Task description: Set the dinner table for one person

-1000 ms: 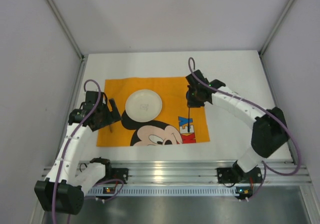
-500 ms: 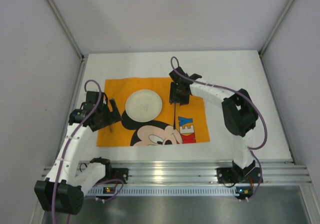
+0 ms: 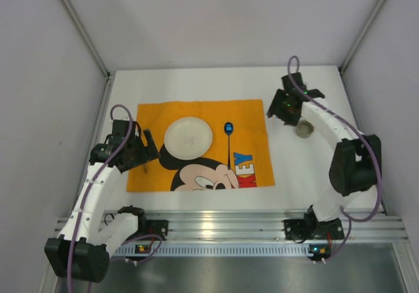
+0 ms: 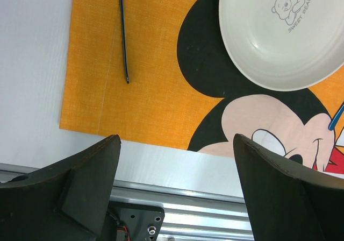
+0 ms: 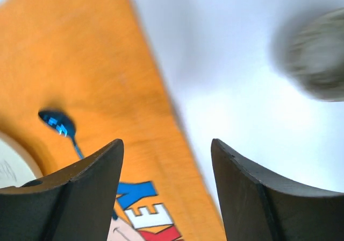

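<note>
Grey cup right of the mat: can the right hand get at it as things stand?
Probably yes. The right hand hangs open and empty close beside the cup, which stands alone on bare table; nothing lies between them.

One orange mat [image 3: 249, 116], one white plate [image 3: 188, 138], one blue spoon [image 3: 228, 136], one thin dark utensil [image 4: 124, 36], one blurry greyish round thing [image 3: 305, 130], maybe a cup.

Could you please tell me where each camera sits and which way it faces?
Top external: above and behind the arms' bases, looking down on the table; both arms show.
Left wrist: on the left arm, looking down at the plate and orange mat; its open jaws show.
Right wrist: on the right arm, tilted over the mat's right edge and spoon; its jaws show.
Both wrist views share the mat.
</note>
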`<action>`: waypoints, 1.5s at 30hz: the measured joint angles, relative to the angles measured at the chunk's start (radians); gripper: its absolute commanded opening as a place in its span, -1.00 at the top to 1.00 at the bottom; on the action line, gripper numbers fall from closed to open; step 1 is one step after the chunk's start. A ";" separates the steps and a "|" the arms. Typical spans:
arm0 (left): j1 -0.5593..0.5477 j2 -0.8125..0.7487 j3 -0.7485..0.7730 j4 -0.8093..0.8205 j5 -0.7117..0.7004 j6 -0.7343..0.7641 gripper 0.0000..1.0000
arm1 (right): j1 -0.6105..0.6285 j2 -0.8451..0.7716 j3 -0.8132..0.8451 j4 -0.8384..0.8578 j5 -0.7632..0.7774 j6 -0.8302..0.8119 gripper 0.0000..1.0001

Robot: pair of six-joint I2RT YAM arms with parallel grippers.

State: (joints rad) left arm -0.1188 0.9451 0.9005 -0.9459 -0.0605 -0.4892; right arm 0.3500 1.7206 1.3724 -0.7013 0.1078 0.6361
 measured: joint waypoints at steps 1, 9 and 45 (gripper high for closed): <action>0.000 0.000 0.000 0.000 0.000 0.000 -0.82 | -0.079 -0.041 -0.018 0.002 0.005 -0.008 -0.35; 0.000 0.000 -0.003 0.001 0.000 0.000 -0.82 | -0.454 -0.174 -0.148 0.001 -0.009 -0.034 -0.30; 0.000 0.015 -0.006 0.002 -0.004 0.000 -0.82 | 0.009 0.521 0.756 -0.169 0.054 0.003 1.00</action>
State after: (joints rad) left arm -0.1184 0.9600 0.8948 -0.9443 -0.0643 -0.4896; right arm 0.3592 2.2421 2.1284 -0.8700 0.1616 0.6392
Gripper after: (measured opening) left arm 0.907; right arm 0.068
